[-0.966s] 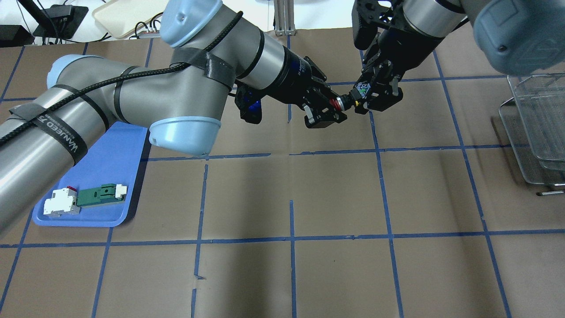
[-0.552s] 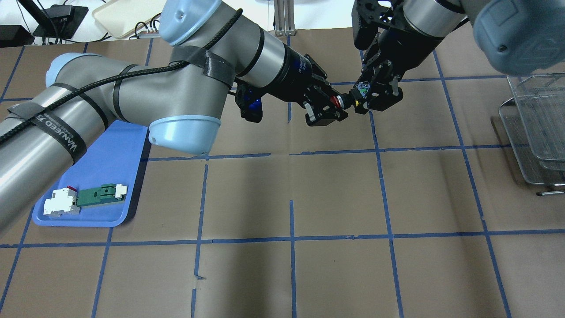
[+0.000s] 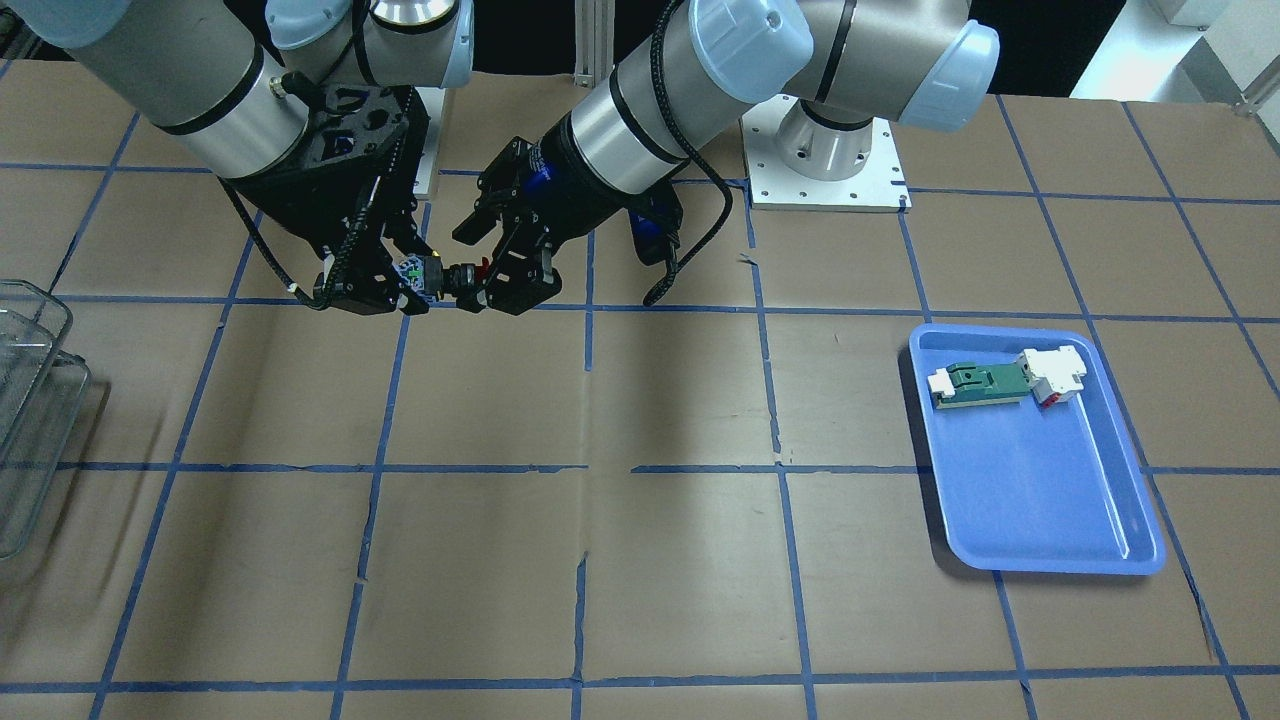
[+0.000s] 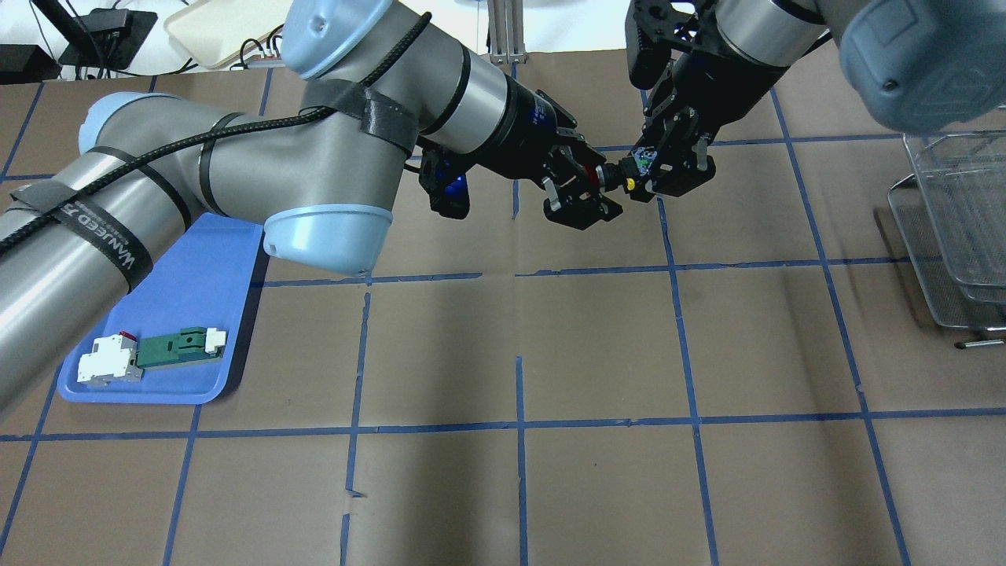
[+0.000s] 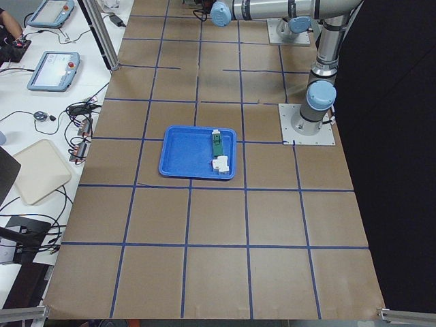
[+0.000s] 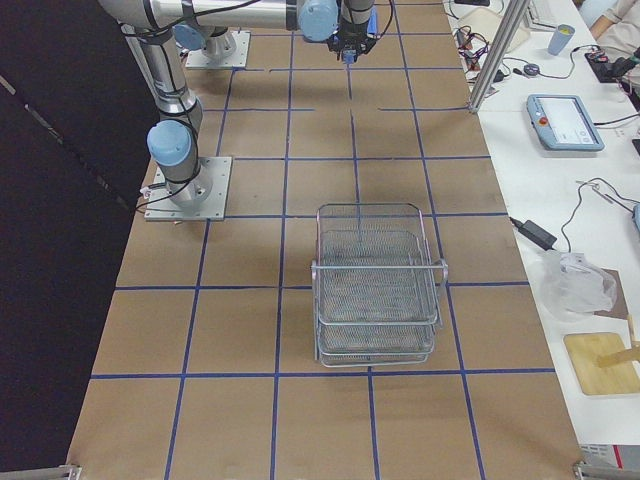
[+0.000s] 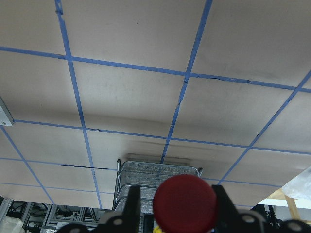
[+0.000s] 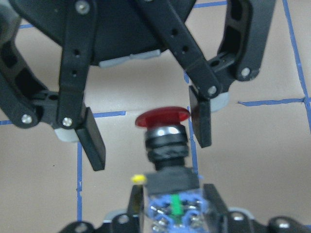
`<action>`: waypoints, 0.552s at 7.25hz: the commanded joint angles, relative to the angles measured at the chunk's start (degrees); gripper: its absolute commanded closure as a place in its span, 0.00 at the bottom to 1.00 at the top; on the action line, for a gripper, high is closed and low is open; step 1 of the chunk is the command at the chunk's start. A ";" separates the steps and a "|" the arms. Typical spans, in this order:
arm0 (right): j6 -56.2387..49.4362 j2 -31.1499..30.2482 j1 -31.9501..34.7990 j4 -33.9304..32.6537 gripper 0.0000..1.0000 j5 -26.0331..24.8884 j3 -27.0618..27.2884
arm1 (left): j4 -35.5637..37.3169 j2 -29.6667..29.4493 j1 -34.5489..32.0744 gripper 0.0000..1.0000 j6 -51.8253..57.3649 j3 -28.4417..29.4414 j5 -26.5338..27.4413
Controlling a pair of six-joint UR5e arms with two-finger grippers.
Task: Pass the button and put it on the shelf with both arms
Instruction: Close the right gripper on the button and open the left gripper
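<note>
Now left tool [image 4: 603,187] no longer grips: spread apart, flanking button [image 8: 163,141] cap. Meanwhile right tool [image 4: 646,169] clamped on button rear block. Handover looks done; shelf [image 6: 370,207] placement remains.

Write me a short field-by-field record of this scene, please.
stage: mid-air handover
button: red cap toward left claw
right claw: shut on the button's rear block
left claw: open, fingers either side of the cap
shelf: on the table, button not yet in it
tray: holds a green part and a white part
</note>
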 commanded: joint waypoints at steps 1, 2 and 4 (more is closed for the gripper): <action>-0.57 0.06 -0.09 -0.01 0.90 0.01 0.00 | 0.10 0.17 0.00 0.00 -0.11 0.18 0.20; -0.57 0.15 0.00 -0.01 0.90 0.01 0.00 | 0.10 0.52 0.61 0.02 0.42 0.27 0.20; -1.35 0.32 -0.09 -0.19 0.92 0.01 0.00 | -0.42 1.31 1.49 0.09 2.68 -0.17 0.38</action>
